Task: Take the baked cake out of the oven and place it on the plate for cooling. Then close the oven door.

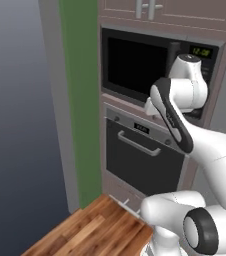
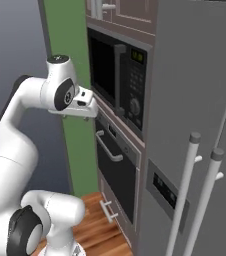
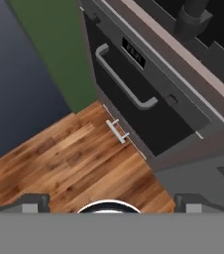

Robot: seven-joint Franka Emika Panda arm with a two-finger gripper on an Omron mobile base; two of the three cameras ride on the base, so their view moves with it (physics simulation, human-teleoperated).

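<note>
Kitchen cabinetry is filling the right half of both base views, with a wood floor lying below. Up top, the microwave is getting partly covered by the white arm. The oven is sitting centre frame, its oven door staying shut and hiding whatever lies inside. The gripper, cut off at the hand view's bottom edge, is spreading wide, holding nothing.
</note>
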